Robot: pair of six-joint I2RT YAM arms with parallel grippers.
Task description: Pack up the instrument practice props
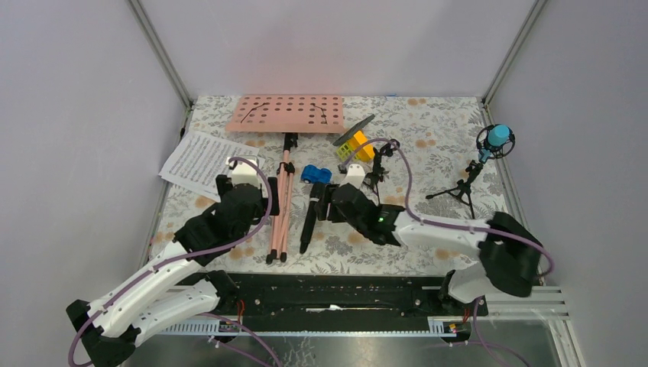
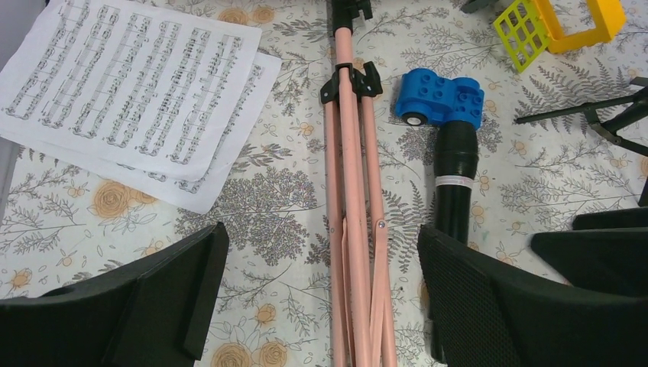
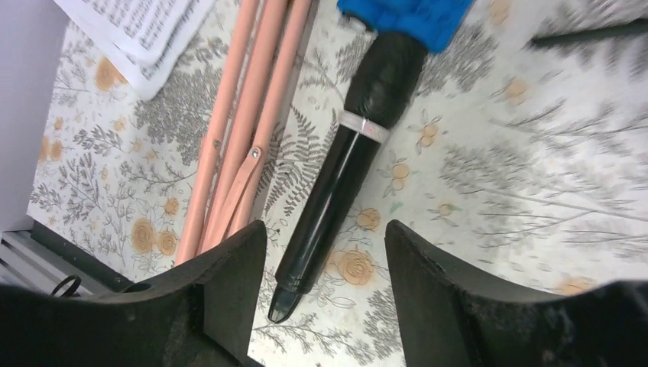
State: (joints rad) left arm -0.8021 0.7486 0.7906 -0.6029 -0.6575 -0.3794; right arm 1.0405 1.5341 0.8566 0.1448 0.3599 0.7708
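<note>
Here, black mic (image 3: 348, 164) lies on the table beyond spread right gripper (image 3: 325, 237) fingers; left gripper (image 2: 321, 237) spread, held well above the table.

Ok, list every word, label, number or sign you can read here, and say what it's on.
Nothing legible to quote.
On the sheet-music pages: printed staves and notes only, too small to read.
On the black mic: a pale band with faint marks, too blurred to read.
On the blue toy car: no marking visible.

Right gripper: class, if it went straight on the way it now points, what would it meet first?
Probably the black mic, which lies on the table beyond the open jaws of the right gripper; depth is unclear.
</note>
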